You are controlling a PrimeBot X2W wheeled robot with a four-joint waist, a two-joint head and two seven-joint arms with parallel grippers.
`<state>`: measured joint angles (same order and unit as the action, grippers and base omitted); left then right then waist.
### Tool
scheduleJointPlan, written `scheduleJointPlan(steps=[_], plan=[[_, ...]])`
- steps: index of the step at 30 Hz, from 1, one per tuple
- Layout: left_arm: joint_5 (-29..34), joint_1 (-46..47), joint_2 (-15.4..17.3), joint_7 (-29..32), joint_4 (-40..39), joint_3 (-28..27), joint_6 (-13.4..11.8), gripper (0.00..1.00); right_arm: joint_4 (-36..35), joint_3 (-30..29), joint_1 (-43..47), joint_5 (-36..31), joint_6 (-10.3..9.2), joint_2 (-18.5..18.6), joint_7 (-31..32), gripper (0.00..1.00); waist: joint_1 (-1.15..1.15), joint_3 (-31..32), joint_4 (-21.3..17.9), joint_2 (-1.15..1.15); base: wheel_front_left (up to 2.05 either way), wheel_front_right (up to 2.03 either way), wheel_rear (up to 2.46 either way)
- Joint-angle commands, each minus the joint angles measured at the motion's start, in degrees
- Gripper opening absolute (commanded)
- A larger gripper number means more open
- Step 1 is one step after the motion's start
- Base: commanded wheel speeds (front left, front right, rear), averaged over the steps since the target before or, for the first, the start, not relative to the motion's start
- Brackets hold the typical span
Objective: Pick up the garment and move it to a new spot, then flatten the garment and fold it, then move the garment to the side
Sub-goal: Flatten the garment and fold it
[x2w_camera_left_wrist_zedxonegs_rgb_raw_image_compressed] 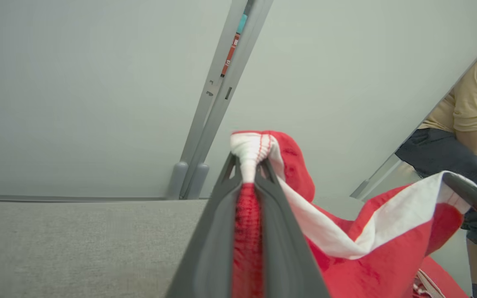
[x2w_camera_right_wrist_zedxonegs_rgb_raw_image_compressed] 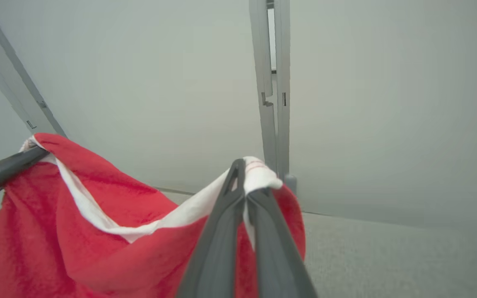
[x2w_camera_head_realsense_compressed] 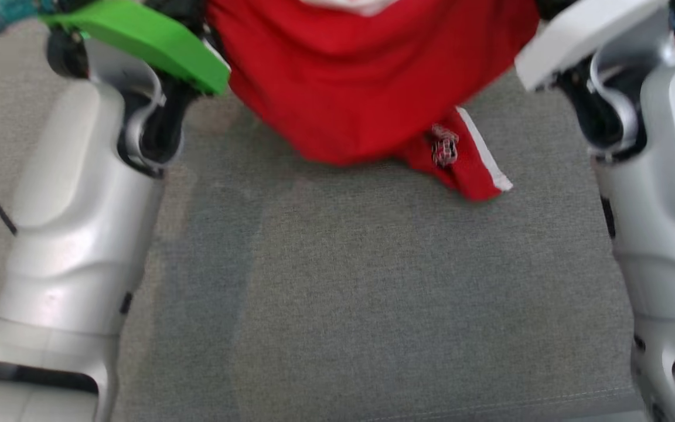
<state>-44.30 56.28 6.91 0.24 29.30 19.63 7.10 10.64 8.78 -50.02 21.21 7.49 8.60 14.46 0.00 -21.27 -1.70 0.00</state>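
Left fingers [x2w_camera_left_wrist_zedxonegs_rgb_raw_image_compressed: 218, 240] and right fingers [x2w_camera_right_wrist_zedxonegs_rgb_raw_image_compressed: 218, 240] each clamp tight on the red garment's [x2w_camera_head_realsense_compressed: 361, 76] white-banded edge.

Nothing readable here: the emblem [x2w_camera_head_realsense_compressed: 444, 146] on the garment [x2w_camera_head_realsense_compressed: 361, 76] is a blur, and the orange sticker [x2w_camera_left_wrist_zedxonegs_rgb_raw_image_compressed: 230, 54] on the partition post [x2w_camera_left_wrist_zedxonegs_rgb_raw_image_compressed: 205, 124] is too small.

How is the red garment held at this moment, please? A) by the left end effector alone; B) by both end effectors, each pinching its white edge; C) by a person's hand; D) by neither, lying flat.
B: the left end effector and the right end effector each pinch the white trim of the garment, which hangs between them.
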Motion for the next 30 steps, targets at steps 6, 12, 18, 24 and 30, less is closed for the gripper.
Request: scheduleJointPlan(steps=[6, 12, 18, 24, 30], plan=[[5.17, 13.26, 2.92, -9.19, 3.01, 0.06, 0.35, 0.00, 10.92, 1.65, -18.22, -4.97, -0.02, 0.19, -15.48, 0.00, 0.00, -6.70, -4.64, 0.00, 0.00, 0.00, 0.00], [6.53, 19.40, 4.59, -14.61, 1.72, -1.19, 0.42, 0.00, 17.52, 2.10, -28.71, -11.09, -0.01, 0.87, -28.23, 0.00, 0.00, -6.23, -5.35, 0.00, 0.00, 0.00, 0.00], [7.45, 15.93, 3.40, -15.35, -4.09, -4.81, 0.45, 0.00, 18.04, 4.45, -28.80, -16.41, -0.02, 2.75, -29.60, 0.00, 0.00, -7.71, -5.15, 0.00, 0.00, 0.00, 0.00], [7.22, 2.33, 1.45, -15.41, -8.46, -1.70, 0.46, 0.00, 16.78, 13.16, -16.02, -13.73, -0.03, 7.76, -29.63, 0.00, 0.00, -7.00, -3.73, 0.00, 0.00, 0.00, 0.00], [3.89, -12.70, 2.90, -15.42, -9.97, 2.40, 0.46, 0.00, 12.12, 22.28, -1.33, -3.86, -0.04, 15.21, -27.36, 0.00, 0.00, -3.19, -3.28, 0.00, 0.00, 0.00, 0.00]])
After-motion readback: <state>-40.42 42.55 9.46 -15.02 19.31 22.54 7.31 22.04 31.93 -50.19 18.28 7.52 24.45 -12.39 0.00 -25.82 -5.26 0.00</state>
